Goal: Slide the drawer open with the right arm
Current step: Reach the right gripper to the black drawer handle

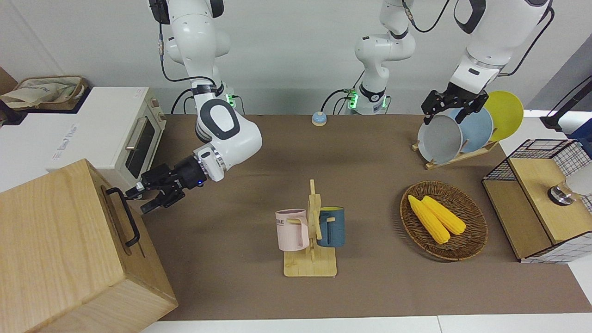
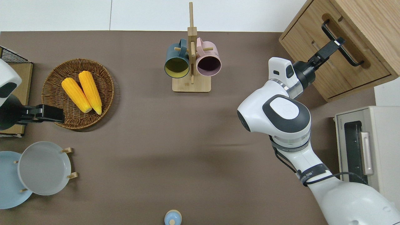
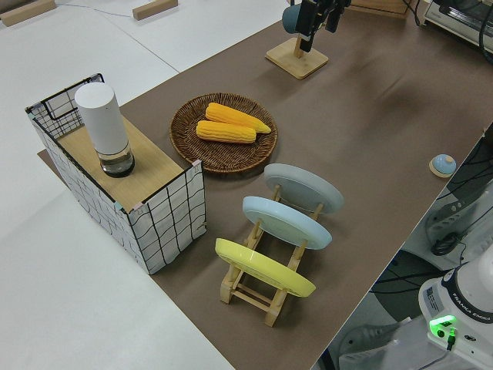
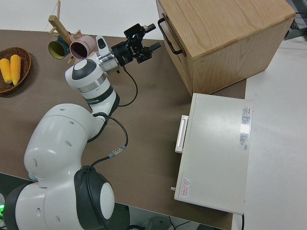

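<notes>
The large pale wooden box (image 1: 51, 240) stands at the right arm's end of the table. Its drawer (image 2: 336, 67) sits flush with the box face, and the black bar handle (image 1: 125, 217) runs across that face. My right gripper (image 1: 139, 200) is open, one finger above the other, with its tips right at the handle (image 4: 170, 36). From overhead the upper finger (image 2: 328, 49) overlaps the bar (image 2: 351, 53). Whether the bar lies between the fingers I cannot tell. The left arm is parked, its gripper (image 1: 444, 118) open.
A white toaster oven (image 1: 138, 138) stands beside the box, nearer to the robots. Mid-table is a mug rack (image 1: 311, 231) with two mugs. Toward the left arm's end are a corn basket (image 1: 476, 231), a plate rack (image 1: 458, 134) and a wire-mesh box (image 1: 541, 208).
</notes>
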`<state>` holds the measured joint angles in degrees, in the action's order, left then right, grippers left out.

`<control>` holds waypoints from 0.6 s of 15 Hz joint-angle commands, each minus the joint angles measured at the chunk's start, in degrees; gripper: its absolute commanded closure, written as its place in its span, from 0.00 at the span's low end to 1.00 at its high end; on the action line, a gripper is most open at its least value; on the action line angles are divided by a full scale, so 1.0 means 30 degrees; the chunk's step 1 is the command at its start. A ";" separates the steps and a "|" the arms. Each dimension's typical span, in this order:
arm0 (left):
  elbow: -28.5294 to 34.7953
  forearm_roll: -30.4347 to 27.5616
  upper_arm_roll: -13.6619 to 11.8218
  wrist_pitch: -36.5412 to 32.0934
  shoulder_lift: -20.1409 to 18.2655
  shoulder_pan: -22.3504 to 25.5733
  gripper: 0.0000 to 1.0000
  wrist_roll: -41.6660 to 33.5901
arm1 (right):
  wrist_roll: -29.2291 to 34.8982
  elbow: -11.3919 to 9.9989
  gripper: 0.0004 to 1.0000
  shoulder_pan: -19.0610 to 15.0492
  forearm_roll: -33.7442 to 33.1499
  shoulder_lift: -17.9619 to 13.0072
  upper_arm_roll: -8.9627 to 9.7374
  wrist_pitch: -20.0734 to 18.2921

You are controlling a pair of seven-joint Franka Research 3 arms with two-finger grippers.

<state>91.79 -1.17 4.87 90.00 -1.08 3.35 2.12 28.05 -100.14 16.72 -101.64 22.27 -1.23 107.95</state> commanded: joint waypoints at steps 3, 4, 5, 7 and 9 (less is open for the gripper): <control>-0.0012 0.0243 -0.0069 -0.0089 -0.0140 -0.0091 0.00 -0.0093 | 0.1079 0.0625 0.07 -0.0447 -0.0603 0.0602 -0.0378 0.1281; -0.0012 0.0243 -0.0069 -0.0089 -0.0169 -0.0091 0.00 -0.0121 | 0.1313 0.0625 0.07 -0.0447 -0.0632 0.0603 -0.0583 0.1573; -0.0012 0.0243 -0.0069 -0.0089 -0.0169 -0.0091 0.00 -0.0093 | 0.1605 0.0654 0.07 -0.0447 -0.0632 0.0632 -0.0731 0.1866; -0.0012 0.0243 -0.0069 -0.0089 -0.0140 -0.0120 0.00 -0.0122 | 0.2133 0.0625 0.09 -0.0447 -0.0516 0.0661 -0.0936 0.2044; -0.0012 0.0243 -0.0069 -0.0089 -0.0140 -0.0091 0.00 -0.0122 | 0.2223 0.0625 0.11 -0.0447 -0.0485 0.0661 -0.0966 0.2045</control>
<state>91.79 -1.17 4.86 90.00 -1.07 3.35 2.12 32.46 -99.26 16.05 -101.65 23.40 -4.19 112.89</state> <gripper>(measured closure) 0.000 0.079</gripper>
